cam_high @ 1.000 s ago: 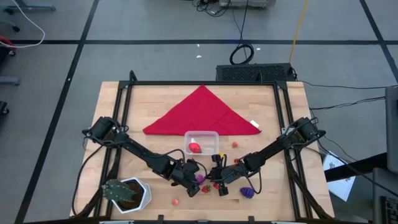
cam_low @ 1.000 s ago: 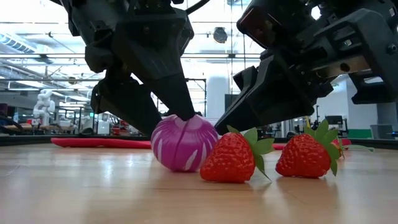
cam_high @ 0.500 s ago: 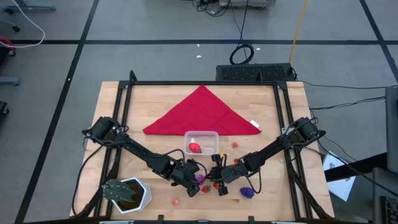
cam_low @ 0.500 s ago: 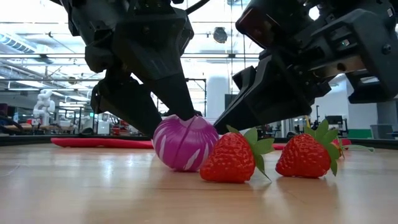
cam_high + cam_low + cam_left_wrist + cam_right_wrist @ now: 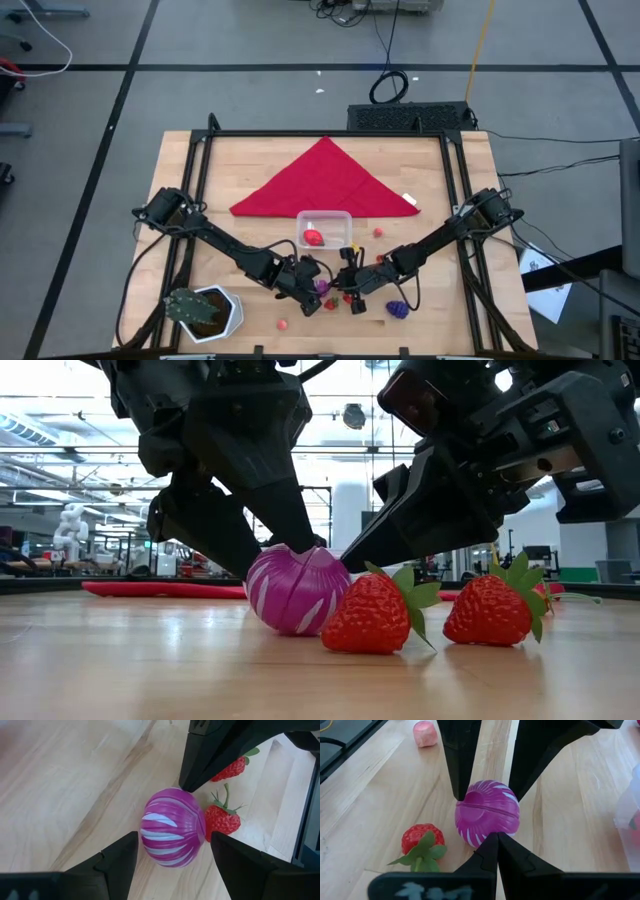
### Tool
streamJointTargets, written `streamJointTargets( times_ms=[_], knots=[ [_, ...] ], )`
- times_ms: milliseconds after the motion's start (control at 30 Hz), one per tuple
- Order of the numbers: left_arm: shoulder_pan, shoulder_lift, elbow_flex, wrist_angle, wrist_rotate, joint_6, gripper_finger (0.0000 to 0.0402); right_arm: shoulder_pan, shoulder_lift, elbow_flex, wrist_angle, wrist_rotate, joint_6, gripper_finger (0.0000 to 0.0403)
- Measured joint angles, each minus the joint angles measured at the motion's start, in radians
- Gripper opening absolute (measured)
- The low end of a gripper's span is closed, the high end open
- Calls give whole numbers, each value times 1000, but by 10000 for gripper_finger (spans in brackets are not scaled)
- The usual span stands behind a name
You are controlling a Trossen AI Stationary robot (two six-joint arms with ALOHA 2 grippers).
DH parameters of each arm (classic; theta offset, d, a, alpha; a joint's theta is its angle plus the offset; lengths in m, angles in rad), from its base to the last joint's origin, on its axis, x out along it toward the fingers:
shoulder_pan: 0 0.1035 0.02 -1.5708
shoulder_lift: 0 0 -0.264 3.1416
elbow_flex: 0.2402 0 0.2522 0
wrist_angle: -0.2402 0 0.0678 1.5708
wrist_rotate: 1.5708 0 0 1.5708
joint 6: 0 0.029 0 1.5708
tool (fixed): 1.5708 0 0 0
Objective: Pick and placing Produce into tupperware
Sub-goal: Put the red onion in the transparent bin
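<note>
Table: wooden table (image 5: 190, 180) with a dark frame; both arms meet near its front middle, at about 6 o'clock from the table's centre.
Left gripper: left gripper (image 5: 170, 852) is low over the wood, jaws spread to either side of a purple striped ball (image 5: 172, 834). In the right wrist view both of its fingers (image 5: 460, 755) reach the ball's far side; whether they squeeze it I cannot tell.
Right gripper: right gripper (image 5: 498, 847) has its jaws clenched together into one point, with nothing between them. That tip touches the purple striped ball on the side opposite the left fingers.
Ball: it rests on the table in the low view, both grippers reaching down to its top.
Strawberries: one strawberry (image 5: 368, 614) lies just beside the ball, touching or nearly so; a second strawberry (image 5: 492, 609) lies near the first.
Tupperware: clear tupperware (image 5: 324, 231) sits at about 12 o'clock from the two grippers, just beside the front edge of a red cloth (image 5: 325, 180). A red fruit (image 5: 313, 237) lies inside it.
Other produce: a grape bunch (image 5: 397, 308) lies at about 4 o'clock from the grippers; a small pink piece (image 5: 284, 323) lies at about 7 o'clock.
Plant: a potted plant (image 5: 205, 310) stands at the front left, at about 8 o'clock from the grippers.
</note>
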Motion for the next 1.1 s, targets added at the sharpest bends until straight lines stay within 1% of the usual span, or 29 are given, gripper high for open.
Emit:
streamJointTargets(
  times_ms=[167,267,467,700,1100],
  knots=[
    [0,1,0,1,0,0,253,0,0,0,0,0,0,0],
    [1,23,0,4,3,-7,253,0,0,0,2,0,0,0],
    [11,72,2,64,59,-11,253,0,0,0,17,0,0,0],
    [11,69,1,78,50,21,253,0,0,0,19,-1,0,0],
    [13,69,1,74,35,23,253,0,0,0,18,-1,-1,0]
  ],
)
